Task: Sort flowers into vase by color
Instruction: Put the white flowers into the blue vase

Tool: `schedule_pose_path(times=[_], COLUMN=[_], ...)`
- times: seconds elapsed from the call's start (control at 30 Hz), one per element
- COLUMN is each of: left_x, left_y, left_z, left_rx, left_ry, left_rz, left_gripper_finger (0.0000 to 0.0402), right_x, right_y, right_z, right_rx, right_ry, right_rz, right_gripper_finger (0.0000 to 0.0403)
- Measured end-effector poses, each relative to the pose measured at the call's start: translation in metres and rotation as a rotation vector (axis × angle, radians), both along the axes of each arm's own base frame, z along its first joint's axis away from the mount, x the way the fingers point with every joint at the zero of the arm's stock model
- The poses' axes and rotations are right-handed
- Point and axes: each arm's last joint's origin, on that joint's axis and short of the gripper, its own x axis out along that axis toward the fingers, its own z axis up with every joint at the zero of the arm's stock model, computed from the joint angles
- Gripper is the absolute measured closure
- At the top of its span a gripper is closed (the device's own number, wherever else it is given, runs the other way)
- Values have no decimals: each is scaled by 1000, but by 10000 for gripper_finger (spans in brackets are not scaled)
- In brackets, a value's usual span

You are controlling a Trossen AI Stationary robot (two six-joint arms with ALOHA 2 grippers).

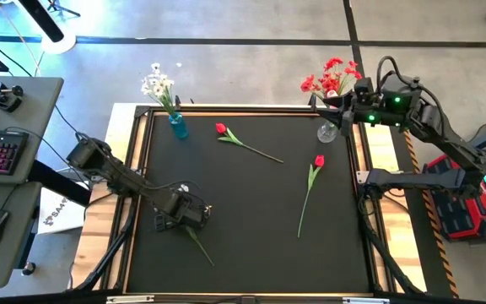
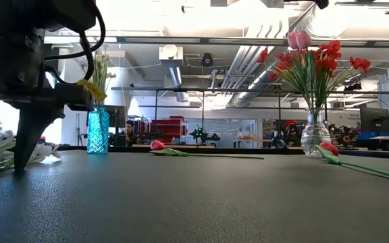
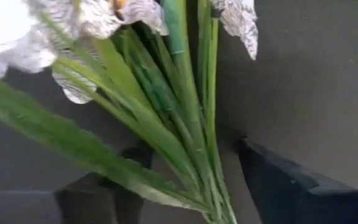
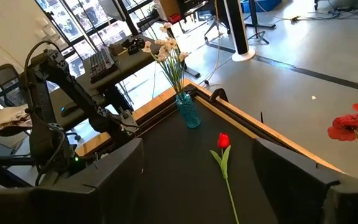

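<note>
From above, the left gripper (image 1: pixel 194 213) sat low on the desk (image 1: pixel 251 245), over a white flower (image 1: pixel 199 245). Its wrist view showed parted fingers (image 3: pixel 291 186) straddling the stems, untouched. The right gripper (image 1: pixel 337 110), fingers spread and empty, hovered by the clear vase (image 1: pixel 327 131).

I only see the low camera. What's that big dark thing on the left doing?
Observer: That's the left gripper, its fingers open around the green stems of a white flower lying on the mat.
Operator: Where's the other arm?
Observer: The right gripper is open, near the clear vase at the back right corner.
Operator: What's in the blue vase?
Observer: From above, white blossoms stand in the blue vase.
</note>
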Motion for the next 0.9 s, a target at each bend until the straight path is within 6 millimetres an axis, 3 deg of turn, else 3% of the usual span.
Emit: schedule_pose_path(times=[0.33,0.47,0.7,0.9], left_x=[0,2,15,18], left_y=[1,0,0,29], left_z=[0,0,18,47], left_rx=[16,28,110,281], left_ry=[-14,-37,-163,-310], left_rz=[-8,-23,-52,-59], left_gripper_finger=[334,377,396,396], right_x=[0,0,0,1], right_y=[0,0,0,-1], right_z=[0,0,0,5], right_rx=[-26,-50,-74,-142], right_ry=[8,18,26,1], right_rz=[7,15,22,29], right_gripper_finger=[114,114,114,114])
